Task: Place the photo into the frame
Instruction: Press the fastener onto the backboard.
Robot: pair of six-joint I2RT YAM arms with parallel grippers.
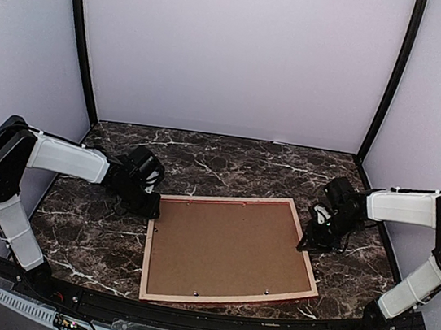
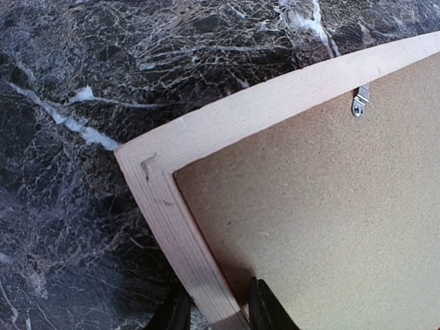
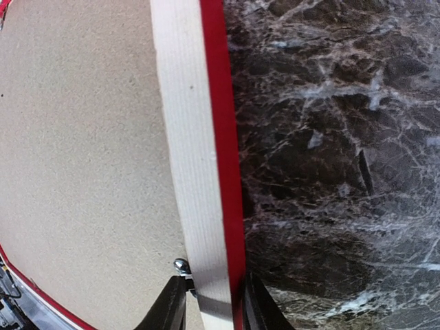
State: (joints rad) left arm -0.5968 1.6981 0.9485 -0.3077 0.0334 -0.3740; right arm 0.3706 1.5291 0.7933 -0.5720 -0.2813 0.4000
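Note:
The frame [image 1: 224,197] lies face down on the marble table, its pale wood back up, and a plain brown backing board [image 1: 229,248] fills it. The photo is hidden. My left gripper [image 1: 151,207] is at the frame's far left corner. In the left wrist view this gripper [image 2: 216,313] is shut on the left rail [image 2: 275,103], one finger outside it and one on the board [image 2: 323,220]. My right gripper [image 1: 306,244] is at the right rail. In the right wrist view it [image 3: 210,309] straddles the pale rail [image 3: 189,137] and its red edge.
A small metal tab [image 2: 359,102] sits on the far rail and a metal clip [image 3: 181,265] beside my right gripper's inner finger. Dark marble table [image 1: 95,238] surrounds the frame. Pale walls with black corner posts [image 1: 82,39] enclose the back and sides.

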